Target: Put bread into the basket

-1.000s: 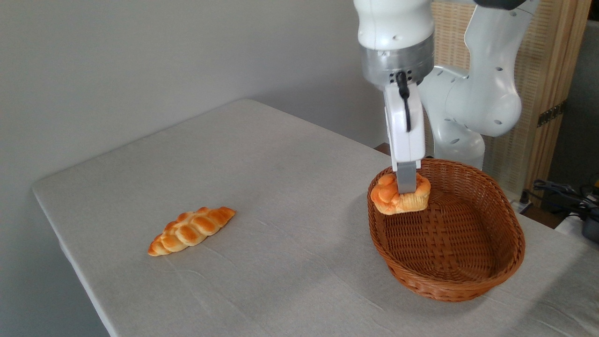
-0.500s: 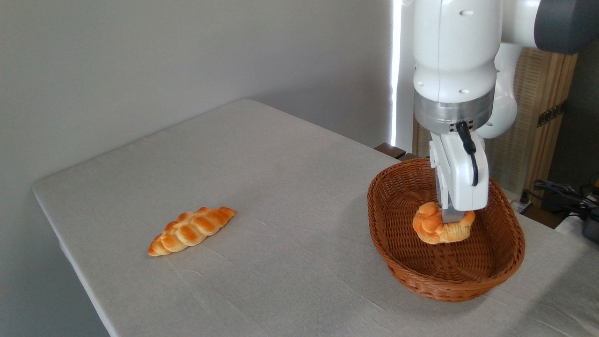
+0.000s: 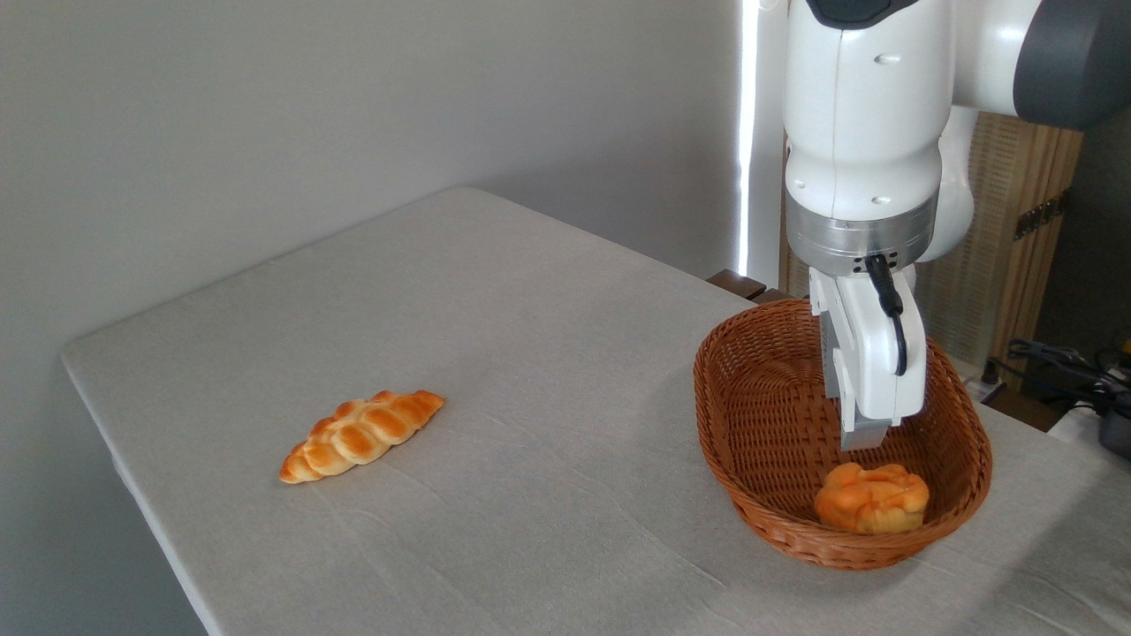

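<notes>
The bread (image 3: 872, 499), a small glossy orange-golden knotted bun, lies on the floor of the reddish-brown wicker basket (image 3: 717, 415), near its front end. My gripper (image 3: 863, 439) hangs just above the bun, inside the basket's rim, with a small gap between its fingertips and the bun. It holds nothing. I see it side-on, with one finger behind and to the left of the other.
A long braided golden loaf (image 3: 360, 435) lies on the grey tablecloth at the left, far from the basket. The basket sits near the table's right side. A wicker screen (image 3: 1016, 203) and cables (image 3: 1060, 362) stand behind the arm at the right.
The gripper carried the bun from the basket's rear rim down over the middle, then let it go. The bun now rests on the basket floor and the gripper is slightly above it.
</notes>
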`<action>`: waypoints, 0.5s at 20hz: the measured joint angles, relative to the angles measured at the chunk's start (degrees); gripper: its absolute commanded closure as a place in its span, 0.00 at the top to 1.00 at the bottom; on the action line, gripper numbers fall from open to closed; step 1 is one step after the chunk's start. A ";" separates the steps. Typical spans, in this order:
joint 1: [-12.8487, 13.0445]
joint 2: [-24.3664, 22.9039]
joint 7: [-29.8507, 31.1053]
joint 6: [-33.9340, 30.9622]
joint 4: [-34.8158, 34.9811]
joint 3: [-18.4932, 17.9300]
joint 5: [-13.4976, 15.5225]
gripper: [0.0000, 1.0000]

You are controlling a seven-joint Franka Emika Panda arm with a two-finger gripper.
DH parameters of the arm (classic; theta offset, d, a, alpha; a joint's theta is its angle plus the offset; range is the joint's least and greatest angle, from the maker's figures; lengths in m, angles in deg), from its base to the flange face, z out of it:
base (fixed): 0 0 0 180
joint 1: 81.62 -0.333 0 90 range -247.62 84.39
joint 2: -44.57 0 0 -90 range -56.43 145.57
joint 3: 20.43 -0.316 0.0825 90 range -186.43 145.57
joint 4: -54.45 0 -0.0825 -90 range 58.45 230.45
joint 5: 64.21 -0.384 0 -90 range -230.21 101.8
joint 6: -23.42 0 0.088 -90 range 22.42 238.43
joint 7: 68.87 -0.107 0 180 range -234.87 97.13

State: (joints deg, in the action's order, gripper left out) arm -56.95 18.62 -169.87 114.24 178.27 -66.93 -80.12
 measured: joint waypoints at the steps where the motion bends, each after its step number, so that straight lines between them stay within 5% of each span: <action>1: 0.05 0.09 0.00 0.22 0.00 0.00 0.00 1.00; 5: 1.17 0.08 0.47 1.29 -0.89 2.21 0.97 1.00; 10: -1.72 3.41 18.20 1.34 -10.07 16.53 11.65 1.00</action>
State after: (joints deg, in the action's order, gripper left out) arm -58.67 22.04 -151.67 115.58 168.20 -50.41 -68.46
